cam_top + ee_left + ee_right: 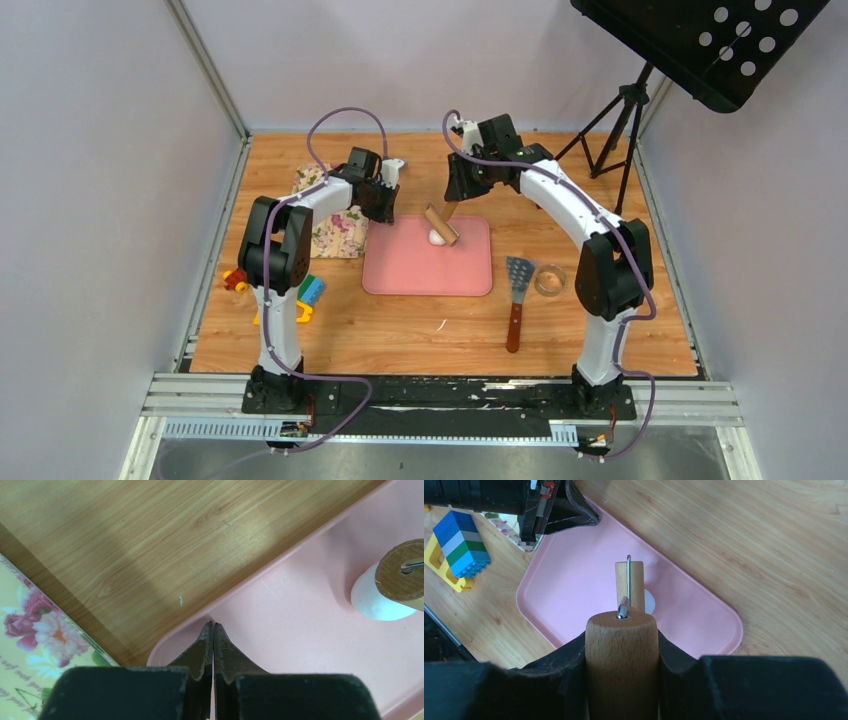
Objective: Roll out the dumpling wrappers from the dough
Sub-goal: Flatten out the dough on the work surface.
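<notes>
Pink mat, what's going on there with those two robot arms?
The right claw grips a wooden roller by its handle, with the drum on a white dough ball on the pink mat. The dough is not yet flattened, and no wrappers are in view. The left claw is shut, its tips at the mat's rim near a corner, perhaps steadying it. A spatula lies beside the mat.

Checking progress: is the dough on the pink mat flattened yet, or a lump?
A lump: the dough bulges thick and rounded beneath the roller on the mat, not spread thin.
</notes>
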Controlling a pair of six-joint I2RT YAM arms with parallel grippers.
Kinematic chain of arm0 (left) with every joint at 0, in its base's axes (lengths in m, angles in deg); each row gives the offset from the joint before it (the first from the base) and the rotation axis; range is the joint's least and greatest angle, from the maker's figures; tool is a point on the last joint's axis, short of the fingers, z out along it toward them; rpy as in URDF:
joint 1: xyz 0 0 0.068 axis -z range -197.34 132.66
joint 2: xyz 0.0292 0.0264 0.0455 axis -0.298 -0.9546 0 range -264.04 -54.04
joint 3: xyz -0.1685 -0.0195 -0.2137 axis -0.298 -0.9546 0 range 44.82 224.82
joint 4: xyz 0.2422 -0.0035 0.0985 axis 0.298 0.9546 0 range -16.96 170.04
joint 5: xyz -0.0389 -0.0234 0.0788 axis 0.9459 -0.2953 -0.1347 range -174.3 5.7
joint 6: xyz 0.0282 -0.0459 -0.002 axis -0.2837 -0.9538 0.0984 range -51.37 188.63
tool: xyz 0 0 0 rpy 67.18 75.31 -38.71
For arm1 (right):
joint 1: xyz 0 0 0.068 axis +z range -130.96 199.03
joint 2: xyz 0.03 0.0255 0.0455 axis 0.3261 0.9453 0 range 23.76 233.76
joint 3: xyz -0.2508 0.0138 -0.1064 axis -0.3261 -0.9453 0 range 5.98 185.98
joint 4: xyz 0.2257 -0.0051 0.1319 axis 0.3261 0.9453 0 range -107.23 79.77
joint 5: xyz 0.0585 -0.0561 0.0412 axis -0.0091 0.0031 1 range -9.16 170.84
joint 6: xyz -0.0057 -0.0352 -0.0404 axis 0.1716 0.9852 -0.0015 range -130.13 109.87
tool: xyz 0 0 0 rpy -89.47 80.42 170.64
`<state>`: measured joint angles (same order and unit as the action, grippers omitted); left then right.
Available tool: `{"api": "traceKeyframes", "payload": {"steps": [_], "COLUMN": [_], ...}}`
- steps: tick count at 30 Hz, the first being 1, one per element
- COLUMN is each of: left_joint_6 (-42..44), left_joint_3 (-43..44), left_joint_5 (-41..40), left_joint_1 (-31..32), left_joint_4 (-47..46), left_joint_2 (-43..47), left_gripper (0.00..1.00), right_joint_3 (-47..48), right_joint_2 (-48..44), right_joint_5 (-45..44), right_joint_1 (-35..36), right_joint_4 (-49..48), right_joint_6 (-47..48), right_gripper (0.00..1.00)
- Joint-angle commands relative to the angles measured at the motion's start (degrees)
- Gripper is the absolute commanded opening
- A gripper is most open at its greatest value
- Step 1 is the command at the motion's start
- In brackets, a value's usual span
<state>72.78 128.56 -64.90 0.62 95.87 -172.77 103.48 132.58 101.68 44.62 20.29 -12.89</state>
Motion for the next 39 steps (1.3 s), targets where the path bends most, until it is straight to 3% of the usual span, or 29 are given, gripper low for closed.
{"api": "traceKeyframes", "payload": {"steps": [1, 13, 29, 39], "left_joint_6": [-0.4, -0.5, -0.4, -0.3], "left_joint_3": [0.4, 0.5, 0.3, 0.2], "left_joint_5": [0.3, 0.2, 0.4, 0.3], "left_joint_1": [-0.1, -0.1, -0.1, -0.1], "left_joint_4": [-0.5, -0.4, -0.4, -0.5], "left_joint_2": [-1.0, -1.1, -1.0, -0.8], "left_gripper": [0.00, 0.00, 0.00, 0.00], "right_joint_3": [4.0, 4.5, 4.3, 3.7], "right_joint_2": [0.4, 4.1, 4.1, 6.1], "right_joint_5": [3.8, 3.4, -8.9, -6.2], "right_joint_1": [-0.8, -0.5, 0.7, -1.2], "right_joint_4": [0.2, 2.8, 3.9, 4.2], "right_joint_6": [-3.8, -2.0, 2.4, 0.7], "right_gripper": [0.00, 0.00, 0.00, 0.00]}}
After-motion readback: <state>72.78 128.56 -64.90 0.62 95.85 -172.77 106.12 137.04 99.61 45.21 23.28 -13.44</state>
